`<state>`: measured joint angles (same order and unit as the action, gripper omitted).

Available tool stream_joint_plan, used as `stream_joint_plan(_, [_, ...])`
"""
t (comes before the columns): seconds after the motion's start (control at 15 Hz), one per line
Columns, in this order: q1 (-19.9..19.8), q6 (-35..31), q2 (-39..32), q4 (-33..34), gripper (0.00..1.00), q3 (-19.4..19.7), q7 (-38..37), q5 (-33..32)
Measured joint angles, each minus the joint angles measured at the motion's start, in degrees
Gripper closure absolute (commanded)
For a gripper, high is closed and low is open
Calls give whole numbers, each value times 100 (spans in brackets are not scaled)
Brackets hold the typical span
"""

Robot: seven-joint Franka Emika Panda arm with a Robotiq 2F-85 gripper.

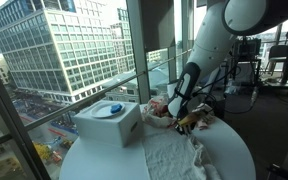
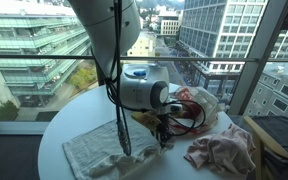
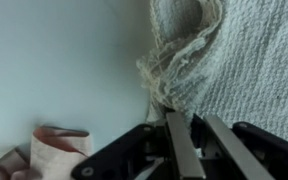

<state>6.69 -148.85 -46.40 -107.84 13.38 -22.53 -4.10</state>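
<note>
Pinching, with the hand (image 3: pixel 184 120) drawn together, the frayed edge of an off-white woven cloth towel (image 3: pixel 254 70) just ahead on the pale round worktop (image 3: pixel 64 60), a pink crumpled cloth (image 3: pixel 59 150) lying near beside.

On the table (image 1: pixel 234 160) the towel (image 1: pixel 174 155) lies before the box (image 1: pixel 109 125) (a small object (image 1: pixel 114 108) sits on top of this box). The gripper (image 3: pixel 181 125) is at the corner of the towel, and a cloth (image 2: pixel 224 150) lies beside it, apart.

Box (image 1: pixel 109 122) near, towel (image 3: pixel 254 70) alongside — table (image 3: pixel 54 60) not bare
</note>
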Motion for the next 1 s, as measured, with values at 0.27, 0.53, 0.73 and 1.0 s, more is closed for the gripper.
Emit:
stream_joint_plan(0.27, [33,7,31,-44,91,26,-27,0])
stream_joint_plan(0.53, [237,-33,238,-196,91,21,-59,-12])
stream_joint_plan(0.73, [449,-85,511,-387,91,22,-110,-70])
stream_joint_plan(1.0, [734,-130,772,-570,91,19,-178,-277])
